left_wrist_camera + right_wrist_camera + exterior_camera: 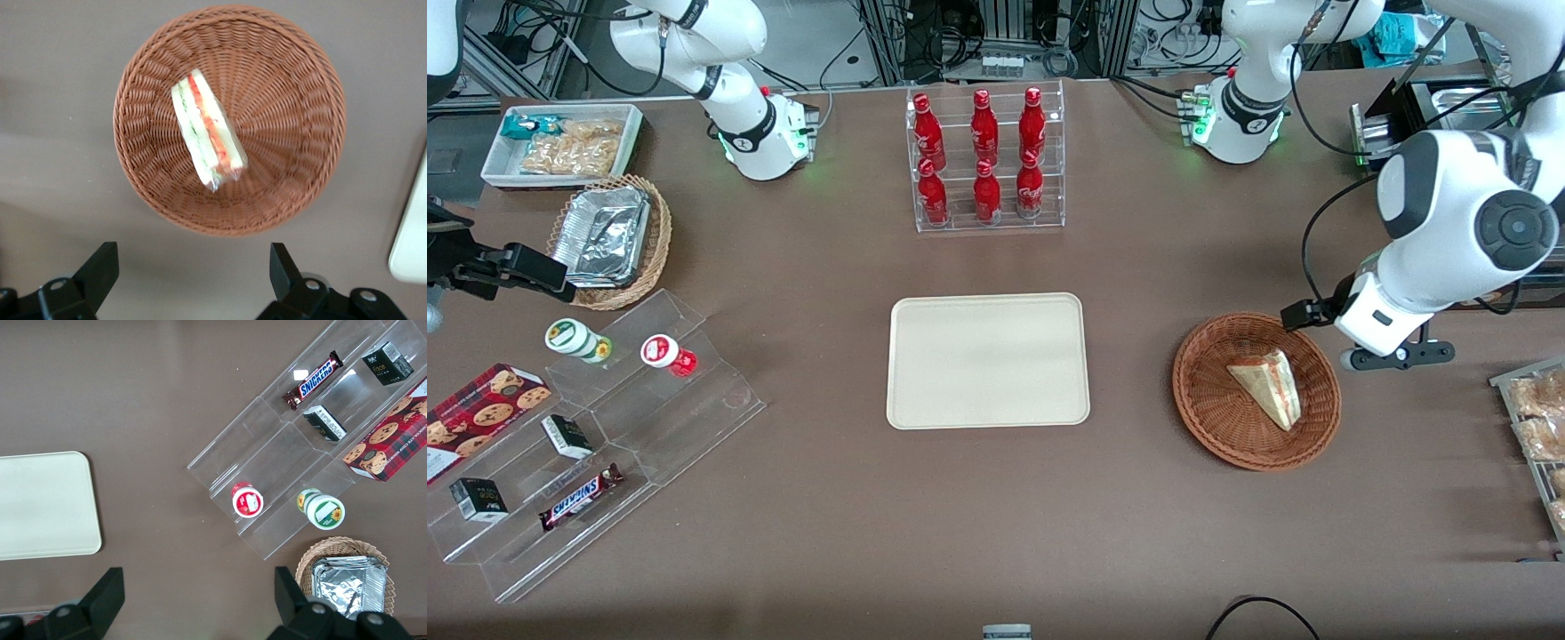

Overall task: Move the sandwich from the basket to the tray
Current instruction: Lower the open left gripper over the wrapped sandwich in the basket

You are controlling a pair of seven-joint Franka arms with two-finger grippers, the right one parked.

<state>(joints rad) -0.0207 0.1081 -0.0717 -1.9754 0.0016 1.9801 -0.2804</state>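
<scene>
Your end effector (pixel 190 267) hangs wide open and empty above the basket (pixel 293 167). The sandwich (pixel 207 130) lies inside; the tray (pixel 987 360) sits mid-worktop (pixel 996 533).

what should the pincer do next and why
Probably shift over the sandwich and descend: the open pincer hovers above the basket, not over the wedge, which lies untouched inside; the tray holds nothing.

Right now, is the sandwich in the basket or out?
In: the sandwich lies inside the basket; the open tool hovers above.
</scene>
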